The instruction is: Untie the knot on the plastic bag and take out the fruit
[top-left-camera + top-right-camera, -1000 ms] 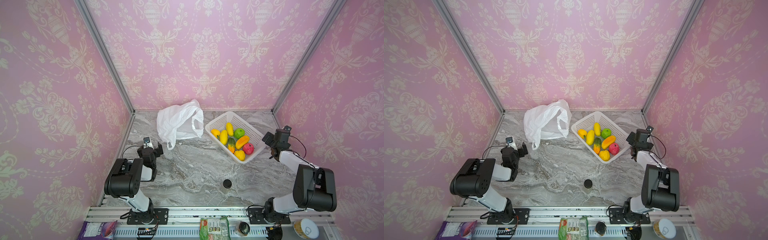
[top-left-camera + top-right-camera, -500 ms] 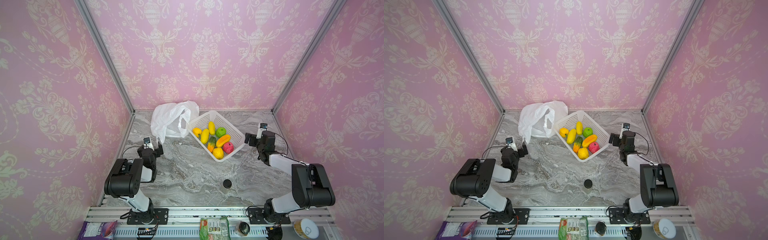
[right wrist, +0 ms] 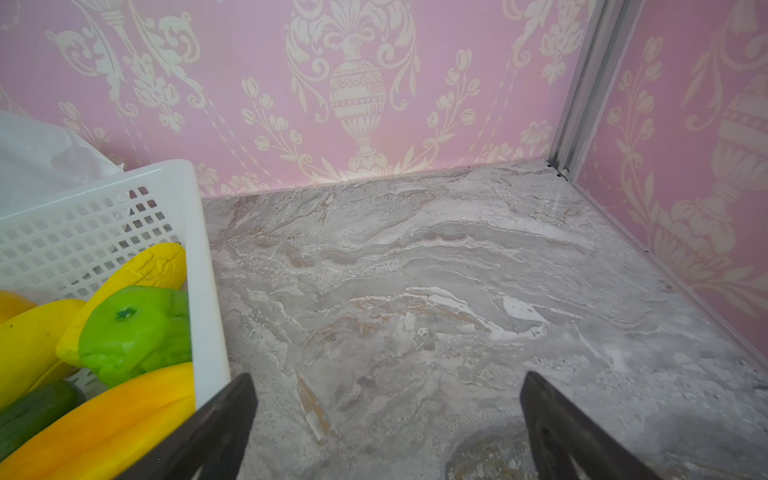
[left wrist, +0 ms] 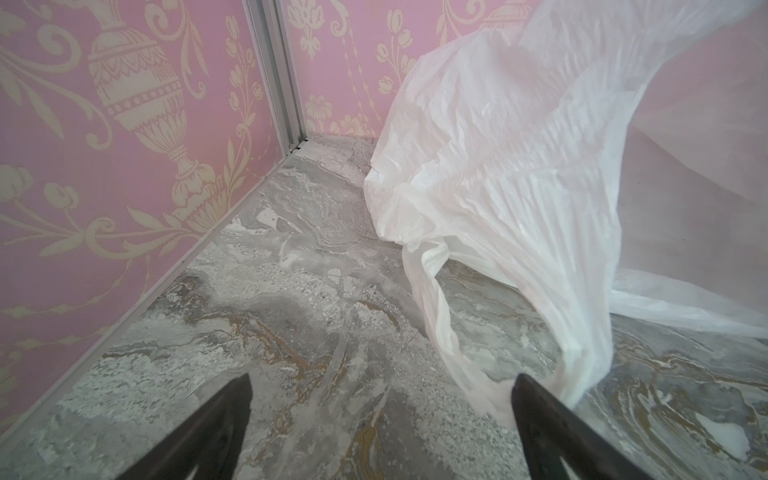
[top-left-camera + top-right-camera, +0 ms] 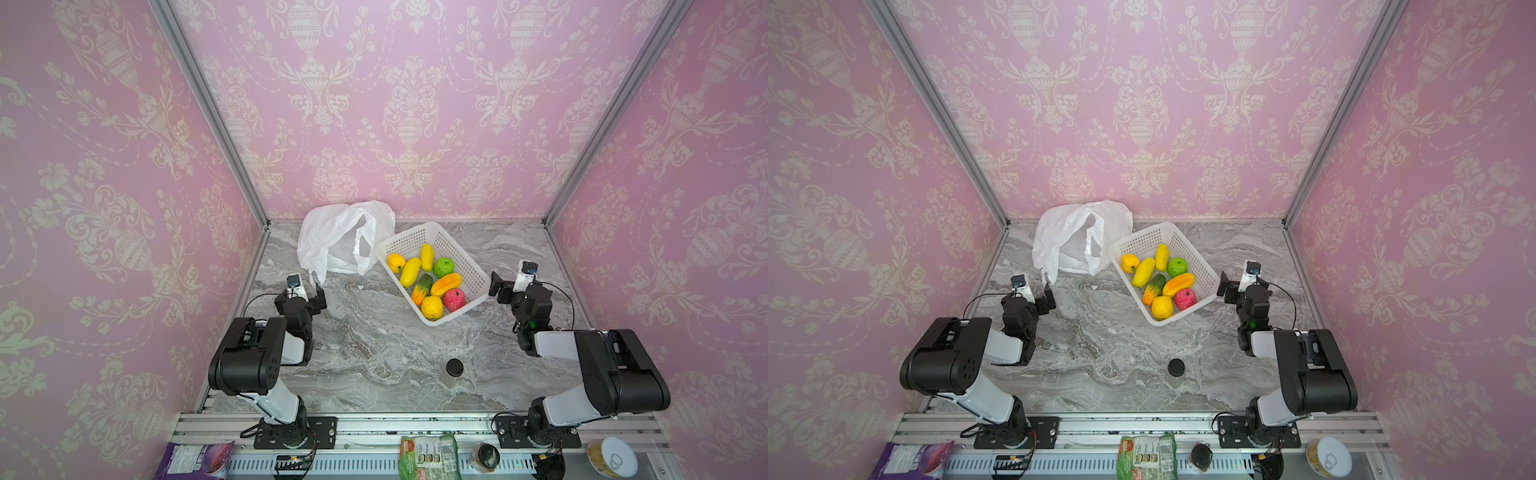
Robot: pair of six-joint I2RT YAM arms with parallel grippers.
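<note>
Left fingers [image 4: 216,432] and right fingers [image 3: 220,428] gape wide, empty. Thin white plastic bag [image 5: 340,237] slumps unknotted, far left; glossy toy fruit [image 5: 444,284] sits in the white perforated basket [image 5: 415,243] beside it. Task looks finished.

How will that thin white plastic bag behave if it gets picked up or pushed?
Probably floppy: the thin white plastic bag is crumpled and sagging. Likely light, as it looks empty and translucent. A push would probably crumple it rather than slide it.

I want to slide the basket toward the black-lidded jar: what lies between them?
Nothing stands there. Only bare marble tabletop separates the basket from the jar, as both top views show.
</note>
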